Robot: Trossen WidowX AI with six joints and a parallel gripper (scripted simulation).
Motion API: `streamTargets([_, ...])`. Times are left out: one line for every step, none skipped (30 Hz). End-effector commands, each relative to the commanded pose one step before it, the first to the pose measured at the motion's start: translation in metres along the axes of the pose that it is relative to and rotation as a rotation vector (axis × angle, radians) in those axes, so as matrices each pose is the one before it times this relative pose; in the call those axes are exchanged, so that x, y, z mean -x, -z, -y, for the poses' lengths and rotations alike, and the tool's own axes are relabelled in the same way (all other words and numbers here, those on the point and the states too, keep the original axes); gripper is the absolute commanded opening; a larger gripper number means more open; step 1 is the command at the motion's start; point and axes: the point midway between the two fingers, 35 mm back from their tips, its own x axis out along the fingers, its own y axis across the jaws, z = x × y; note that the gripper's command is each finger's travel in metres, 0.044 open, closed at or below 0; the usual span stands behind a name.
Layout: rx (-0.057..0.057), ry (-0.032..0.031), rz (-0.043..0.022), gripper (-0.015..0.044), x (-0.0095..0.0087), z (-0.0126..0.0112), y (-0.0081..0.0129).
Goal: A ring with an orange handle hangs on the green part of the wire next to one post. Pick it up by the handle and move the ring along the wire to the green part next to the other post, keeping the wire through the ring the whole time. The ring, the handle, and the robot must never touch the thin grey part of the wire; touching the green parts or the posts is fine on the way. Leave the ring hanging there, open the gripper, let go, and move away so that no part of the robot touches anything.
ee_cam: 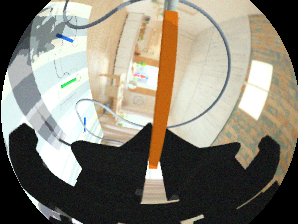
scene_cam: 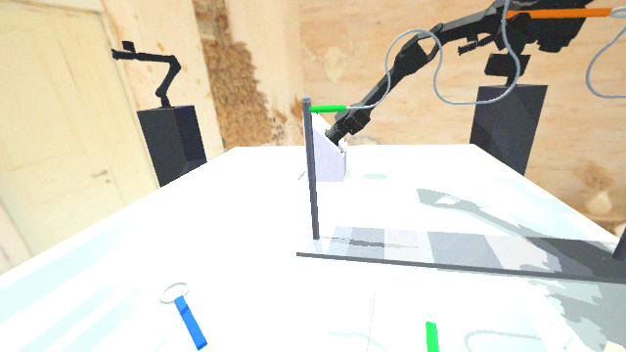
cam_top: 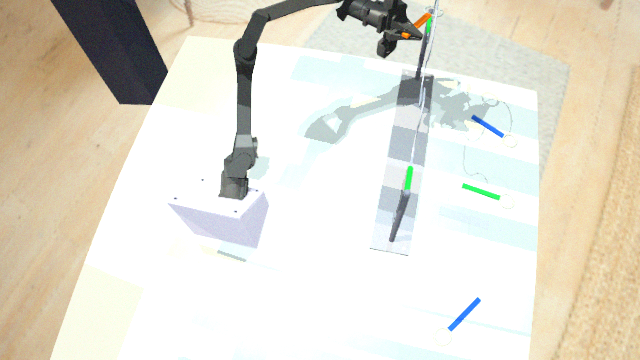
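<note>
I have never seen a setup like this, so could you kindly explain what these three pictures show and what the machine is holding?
It is one robot arm on a pale block bolted to a white table. One picture looks down from above, one across the table, one from the wrist camera. Its gripper is shut on an orange handle whose ring circles a bent wire strung between two posts, such as this one. Spare blue and green handled rings lie on the table.

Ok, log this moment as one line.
tool: shut on orange handle | ring: on wire by far post | target green part: not reached | release: pending
</note>
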Motion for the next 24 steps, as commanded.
streamTargets([-0.0523,-0.02377,0.00317,-0.0150,-0.00054,-0.00106,-0.00113])
streamTargets([-0.0113,-0.00583,0.00038,-0.0150,-0.00002,-0.00038,0.00000])
streamTargets([-0.0113,-0.00584,0.00039,-0.0150,-0.00002,-0.00038,-0.00001])
streamTargets([-0.0113,-0.00585,0.00040,-0.0150,-0.00002,-0.00039,-0.00001])
streamTargets([-0.0113,-0.00586,0.00040,-0.0150,-0.00003,-0.00039,0.00001])
streamTargets([-0.0113,-0.00586,0.00041,-0.0150,-0.00003,-0.00039,0.00001])
streamTargets([-0.0113,-0.00587,0.00042,-0.0150,-0.00003,-0.00039,0.00000])
streamTargets([-0.0113,-0.00588,0.00043,-0.0150,-0.00002,-0.00039,-0.00001])
streamTargets([-0.0113,-0.00589,0.00044,-0.0150,-0.00002,-0.00039,-0.00001])
streamTargets([-0.0113,-0.00590,0.00044,-0.0150,-0.00003,-0.00039,0.00001])
streamTargets([-0.0113,-0.00590,0.00045,-0.0150,-0.00003,-0.00039,0.00001])
streamTargets([-0.0113,-0.00591,0.00046,-0.0150,-0.00003,-0.00039,0.00000])
streamTargets([-0.0113,-0.00592,0.00047,-0.0150,-0.00002,-0.00039,-0.00001])
streamTargets([-0.0113,-0.00592,0.00048,-0.0150,-0.00003,-0.00039,0.00000])
streamTargets([-0.0113,-0.00593,0.00049,-0.0150,-0.00004,-0.00039,0.00001])
streamTargets([-0.0113,-0.00593,0.00050,-0.0150,-0.00003,-0.00039,0.00001])
streamTargets([-0.0113,-0.00594,0.00051,-0.0150,-0.00003,-0.00039,0.00000])
streamTargets([-0.0113,-0.00595,0.00052,-0.0150,-0.00003,-0.00039,-0.00001])
streamTargets([-0.0113,-0.00596,0.00053,-0.0150,-0.00003,-0.00039,0.00000])
streamTargets([-0.0113,-0.00596,0.00053,-0.0150,-0.00004,-0.00039,0.00001])
streamTargets([-0.0113,-0.00596,0.00054,-0.0150,-0.00004,-0.00039,0.00001])
streamTargets([-0.0113,-0.00597,0.00055,-0.0150,-0.00003,-0.00039,0.00000])
streamTargets([-0.0113,-0.00598,0.00056,-0.0150,-0.00003,-0.00039,-0.00001])
streamTargets([-0.0113,-0.00599,0.00057,-0.0150,-0.00003,-0.00039,0.00000])
